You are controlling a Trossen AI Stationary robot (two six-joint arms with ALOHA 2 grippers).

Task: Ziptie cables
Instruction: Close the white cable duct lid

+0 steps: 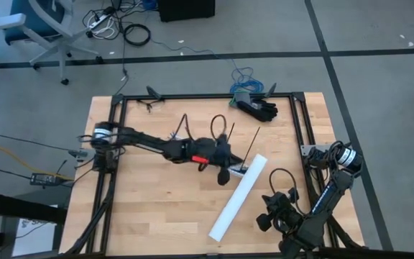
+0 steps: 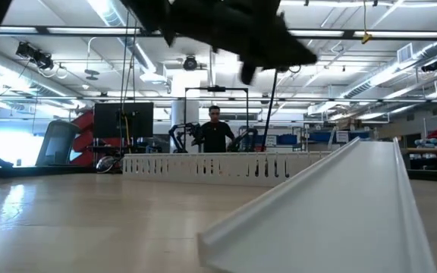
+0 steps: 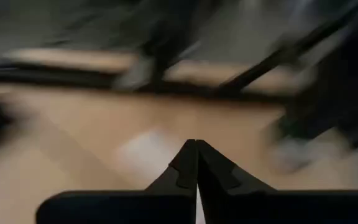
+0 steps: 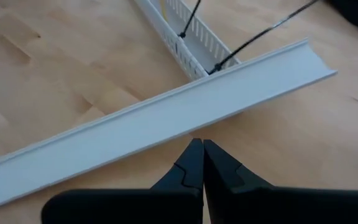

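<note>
A white slotted channel (image 4: 188, 37) lies on the wooden table with two thin black zipties (image 4: 263, 28) rising out of it. A bit of yellow wire (image 4: 164, 6) of the cables shows inside the channel; the rest is hidden under my left arm. A smooth white cover strip (image 1: 239, 194) lies slantwise against the channel's near end. My left gripper (image 1: 225, 173) hovers above the channel, shut, with nothing seen between its fingers (image 3: 196, 155). My right gripper (image 4: 197, 152) stays shut above the table near the strip's near side (image 1: 270, 210).
A black glove (image 1: 259, 109) and a coil of blue cable (image 1: 243, 80) lie at the table's far edge. A black frame (image 1: 192, 97) borders the table. A person (image 2: 215, 130) stands beyond the far edge. Bare wood lies left of the strip.
</note>
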